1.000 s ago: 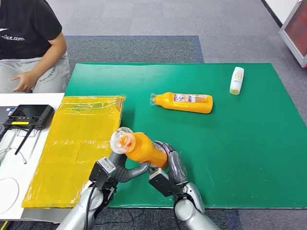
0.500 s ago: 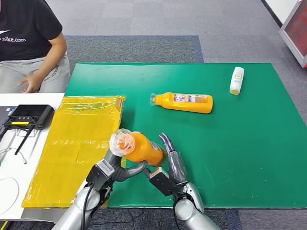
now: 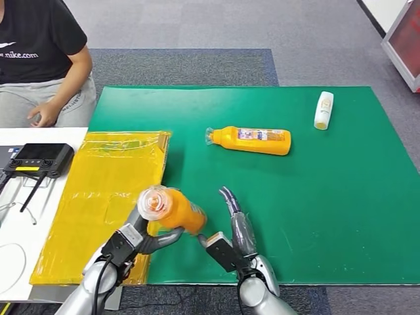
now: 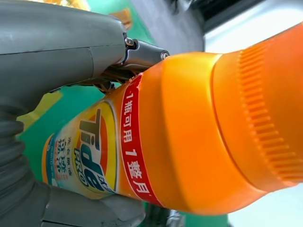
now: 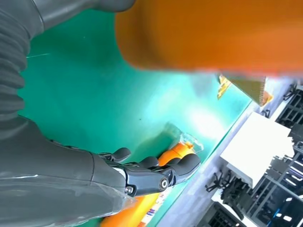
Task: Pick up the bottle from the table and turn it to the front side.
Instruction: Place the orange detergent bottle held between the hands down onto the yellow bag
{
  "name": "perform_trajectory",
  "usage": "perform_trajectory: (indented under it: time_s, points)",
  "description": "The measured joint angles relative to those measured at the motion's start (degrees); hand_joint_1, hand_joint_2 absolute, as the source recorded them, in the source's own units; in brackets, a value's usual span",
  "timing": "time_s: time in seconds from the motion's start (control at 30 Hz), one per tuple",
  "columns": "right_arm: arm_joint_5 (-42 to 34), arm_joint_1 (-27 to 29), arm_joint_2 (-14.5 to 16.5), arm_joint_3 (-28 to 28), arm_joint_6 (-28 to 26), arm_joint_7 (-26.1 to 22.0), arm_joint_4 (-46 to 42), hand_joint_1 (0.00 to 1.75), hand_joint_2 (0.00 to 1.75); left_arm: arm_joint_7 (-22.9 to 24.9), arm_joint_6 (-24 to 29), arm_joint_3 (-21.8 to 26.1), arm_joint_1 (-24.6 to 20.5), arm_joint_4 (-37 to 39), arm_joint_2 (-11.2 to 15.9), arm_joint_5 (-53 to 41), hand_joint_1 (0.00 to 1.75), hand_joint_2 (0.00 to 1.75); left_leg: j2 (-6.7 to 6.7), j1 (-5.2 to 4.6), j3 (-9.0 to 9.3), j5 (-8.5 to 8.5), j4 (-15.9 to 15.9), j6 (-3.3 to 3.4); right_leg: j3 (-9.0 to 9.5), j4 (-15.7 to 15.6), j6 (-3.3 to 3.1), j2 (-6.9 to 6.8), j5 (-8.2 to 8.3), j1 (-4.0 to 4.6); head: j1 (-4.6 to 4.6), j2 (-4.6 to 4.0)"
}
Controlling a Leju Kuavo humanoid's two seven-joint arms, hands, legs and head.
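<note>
Orange bottle (image 3: 173,209) is lifted off the green mat (image 3: 321,216), gripped by left hand (image 3: 136,235); right hand (image 3: 233,239) is spread empty, final turning remains.

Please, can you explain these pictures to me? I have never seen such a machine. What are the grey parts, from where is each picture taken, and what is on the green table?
The grey parts are a humanoid robot's two arms. One picture looks down from its head; the other two come from cameras at its wrists. The left robot hand holds an orange detergent bottle above the green mat. The right robot hand is open beside it, holding nothing. A second orange bottle and a small white bottle lie on the mat, beside a yellow bag. A person sits nearby.
</note>
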Motion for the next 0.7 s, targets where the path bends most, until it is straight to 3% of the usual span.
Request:
perform_trajectory:
  time_s: [0.4,0.7]
  points:
    - [-0.7,1.4,0.1,-1.5,-0.1,-0.9,0.3,0.0,1.75,3.0,-12.5,6.5,4.8,-2.6,6.4,9.4,1.75,1.75,0.01,0.01,-0.01,0.01,0.0,-0.01,-0.02,0.0,-0.01,0.0,-0.01,0.01,-0.01,0.0]
    - [-1.8,0.9,0.4,-1.7,-0.2,-2.3,2.1,0.0,1.75,7.2,-20.3,12.6,5.2,-5.8,17.6,17.5,1.75,1.75,0.01,0.18,0.0,0.1,0.0,-0.22,-0.06,0.0,-0.2,0.01,0.01,0.19,-0.02,0.0]
